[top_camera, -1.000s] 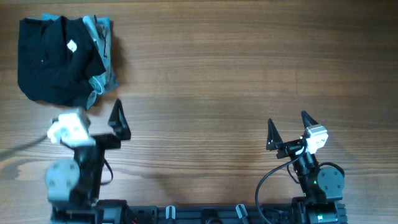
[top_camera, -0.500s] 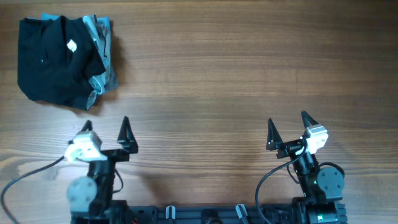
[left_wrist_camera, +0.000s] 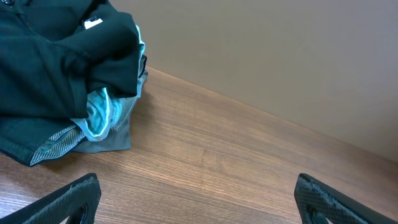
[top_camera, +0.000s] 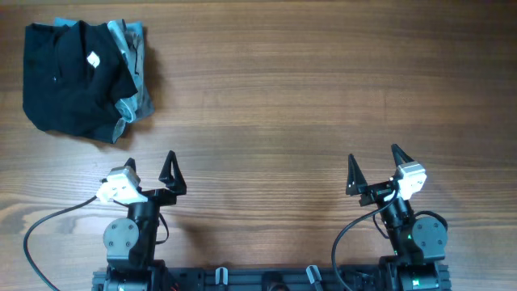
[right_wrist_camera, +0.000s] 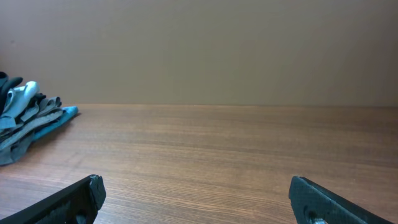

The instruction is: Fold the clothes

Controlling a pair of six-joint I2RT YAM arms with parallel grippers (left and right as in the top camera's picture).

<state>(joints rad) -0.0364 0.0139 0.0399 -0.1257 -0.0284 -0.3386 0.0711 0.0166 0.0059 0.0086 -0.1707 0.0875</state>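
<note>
The clothes (top_camera: pixel 69 85), a black polo shirt with a small white neck label (top_camera: pixel 94 59), lie bundled in the far left corner of the table. In the left wrist view the clothes (left_wrist_camera: pixel 50 62) fill the upper left, some way ahead of the fingers. My left gripper (top_camera: pixel 149 166) stands open near the front edge, below and to the right of the bundle, with nothing in it (left_wrist_camera: pixel 198 186). My right gripper (top_camera: pixel 373 158) stands open at the front right, far from the clothes, over bare wood (right_wrist_camera: pixel 196 183).
A pale blue and white garment (top_camera: pixel 133 77) pokes out from under the black shirt's right side, and shows in the left wrist view (left_wrist_camera: pixel 99 118) and at the left edge of the right wrist view (right_wrist_camera: pixel 28 115). A black cable (top_camera: pixel 48 222) loops beside the left arm's base.
The left arm has lowered almost straight down, its jaws still open. The right arm has not moved.
</note>
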